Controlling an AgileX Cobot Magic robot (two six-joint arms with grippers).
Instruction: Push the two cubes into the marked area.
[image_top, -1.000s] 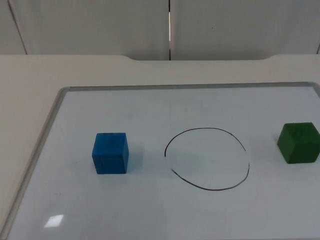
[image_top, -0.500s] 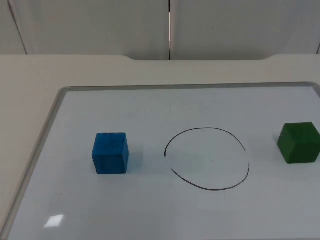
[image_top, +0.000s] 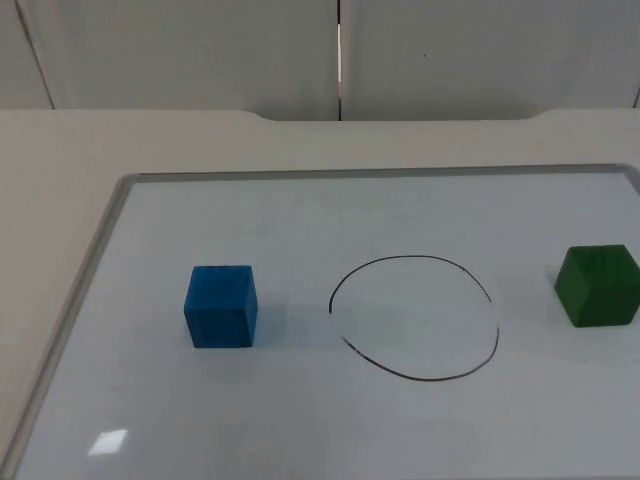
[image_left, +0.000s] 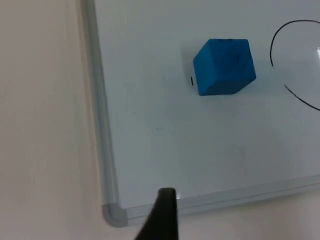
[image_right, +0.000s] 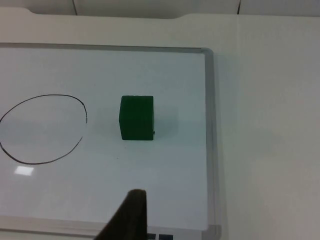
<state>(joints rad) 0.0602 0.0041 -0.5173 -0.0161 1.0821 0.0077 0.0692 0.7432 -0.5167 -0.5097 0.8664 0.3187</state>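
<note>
A blue cube (image_top: 220, 306) rests on the whiteboard, left of a hand-drawn black circle (image_top: 415, 258). A green cube (image_top: 598, 286) sits to the circle's right, near the board's right side. Both cubes lie outside the circle. In the left wrist view my left gripper (image_left: 163, 212) hangs over the board's frame close to a corner, well apart from the blue cube (image_left: 225, 66). My right gripper (image_right: 131, 212) is over the board near its edge, a clear gap short of the green cube (image_right: 136, 118). The circle (image_right: 45, 95) lies beyond that cube's side.
The whiteboard has a raised silver frame (image_top: 100, 250) running around it. Beige table top (image_top: 60, 150) surrounds the board, and a grey partition wall (image_top: 200, 50) stands behind it.
</note>
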